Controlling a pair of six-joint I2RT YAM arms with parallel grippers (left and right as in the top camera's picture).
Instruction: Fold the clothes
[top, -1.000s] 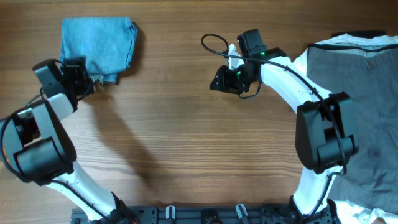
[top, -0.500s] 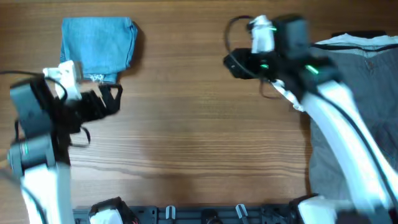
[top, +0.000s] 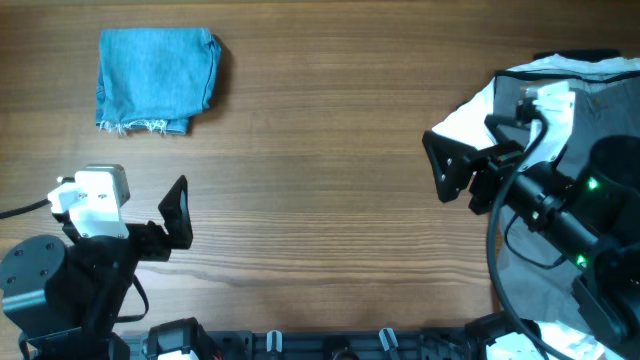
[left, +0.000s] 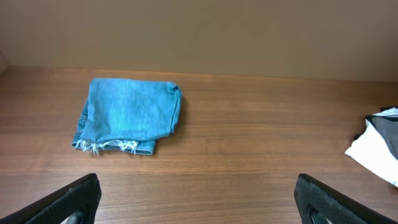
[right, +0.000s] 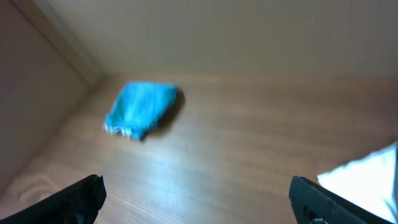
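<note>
Now, overhead: the light blue faded denim jeans (top: 155, 80) lie as a compact folded square at the far-left corner of the brown wooden worktop (top: 320, 200), frayed whitish hem on the near edge. Same spot & shape as 1 s ago. The change is in the arms. The left jaws, which were right at that hem, have pulled well back to the near edge w/ the left arm (top: 95, 200). The right jaws, earlier over mid-worktop, have backed off w/ the right arm (top: 560, 205) to just beside the white cloth (top: 465, 120) & dark grey garment (top: 610, 110). Nothing touches the jeans.

Left wrist: jeans (left: 127, 115) ahead, well apart. Left jaws wide, black fingertips (left: 68, 200) at the frame's bottom corners, nothing btw them.

Right wrist: blurred, so arm prob. moving. Jeans (right: 140, 109) just a blue patch far off. Right jaws wide, empty.

Judgement: fold looks done. Both arms appear to be retreating, not lining up another crease, so prob. the task's end.
</note>
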